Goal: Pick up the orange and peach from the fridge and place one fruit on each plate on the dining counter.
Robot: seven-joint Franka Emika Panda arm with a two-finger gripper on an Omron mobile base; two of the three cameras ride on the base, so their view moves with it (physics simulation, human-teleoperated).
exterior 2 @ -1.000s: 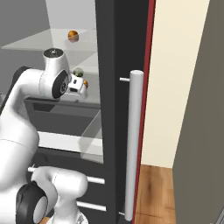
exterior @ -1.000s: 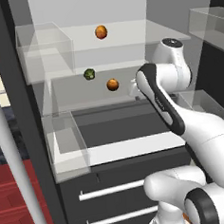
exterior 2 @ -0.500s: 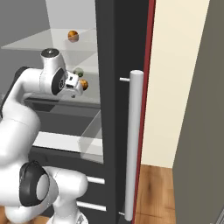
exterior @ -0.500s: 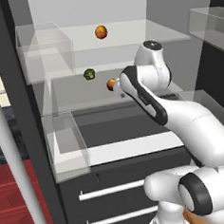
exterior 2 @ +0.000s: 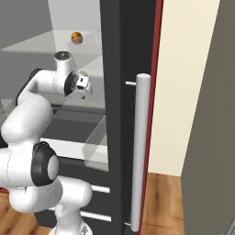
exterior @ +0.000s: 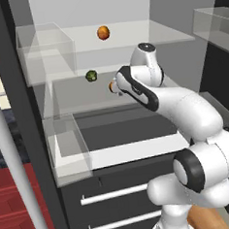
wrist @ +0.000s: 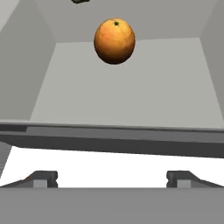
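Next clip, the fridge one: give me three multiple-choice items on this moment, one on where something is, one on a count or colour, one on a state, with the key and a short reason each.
1. Where does the orange sit relative to the gripper in the hand view?
A. Ahead of it on the shelf, untouched
B. Clamped between the fingers
C. Down in the lower clear bin

2. How many round orange-coloured fruits show inside the fridge in the left base view?
A. One
B. Two
C. Four

3. What state is the gripper in?
A. Shut on a fruit
B. Shut with nothing in it
C. Open, fingertips wide apart

Key: 1 A, the orange lies beyond the fingertips with bare shelf between. 2 B, one fruit on the upper glass shelf, another partly hidden behind the arm on the shelf below. 3 C, the two fingertips stand at opposite sides of the hand view with nothing between them.
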